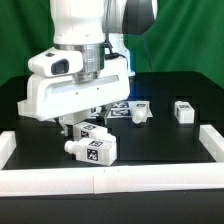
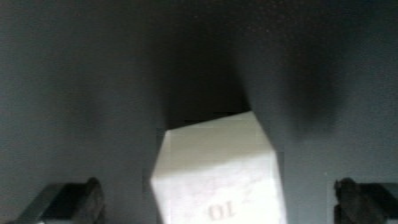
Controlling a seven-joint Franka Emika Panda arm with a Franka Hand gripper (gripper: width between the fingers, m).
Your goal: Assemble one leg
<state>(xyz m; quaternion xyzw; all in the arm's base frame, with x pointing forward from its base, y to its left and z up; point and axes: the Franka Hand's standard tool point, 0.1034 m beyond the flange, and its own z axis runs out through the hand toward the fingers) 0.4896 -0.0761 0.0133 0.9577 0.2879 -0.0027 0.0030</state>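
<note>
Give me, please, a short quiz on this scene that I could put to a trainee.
1. True or false: in the wrist view, the fingers are clamped on the leg between them.
2. The table surface is: A black, B white, C bare wood.
3. In the exterior view, which tagged piece lies nearest the white front wall?
Key: 1 false, a gap shows on each side of it. 2 A. 3 the front leg, lying just ahead of the arm.
</note>
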